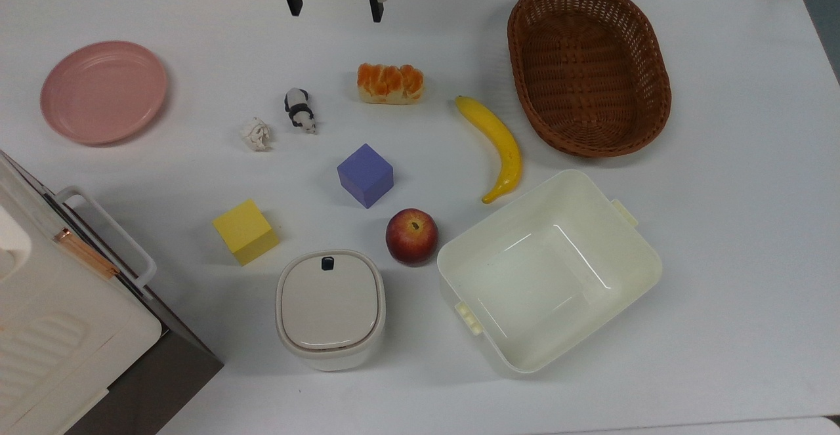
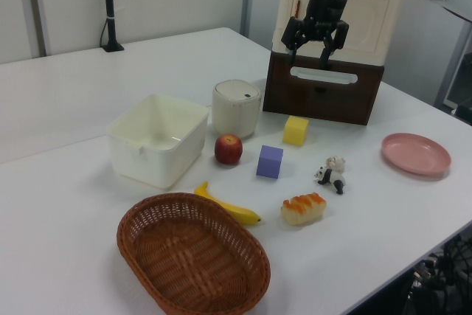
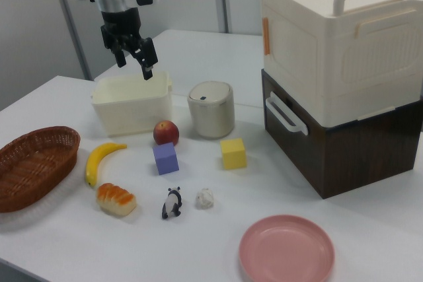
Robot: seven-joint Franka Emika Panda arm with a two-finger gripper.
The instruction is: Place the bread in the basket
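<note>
Even, bright light is falling from overhead — the white worktop (image 1: 722,225) is glowing almost washed out in the top view. Shadows are lying soft and short beside each object. Faint glare streaks are showing on the floor of the cream tub (image 1: 548,271) and on the round container's lid (image 1: 330,300). The side views are looking slightly grainier — colours are staying true.

The arm reaches in from above with its wrist pointing down. The gripper (image 1: 335,7) (image 2: 311,49) (image 3: 135,64) hangs in the air, its two black fingers (image 1: 294,3) spread wide apart, holding nothing.
</note>
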